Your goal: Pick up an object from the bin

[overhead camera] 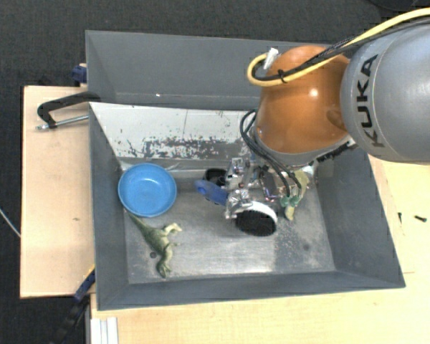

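Gripper [245,196] is pictured low in the grey metal bin [344,221], above a round black white-rimmed disc [256,222] beside a small blue plastic piece [209,190]; its opening cannot be judged. Crowding could cause the wrong item to be caught.

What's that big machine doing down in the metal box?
A robot arm reaches into the grey bin from the right, with its gripper lowered near the middle of the floor. Right beside it lie a black round thing and a small blue piece. I cannot tell whether it has hold of anything. A blue bowl and a green toy dinosaur lie apart on the left.
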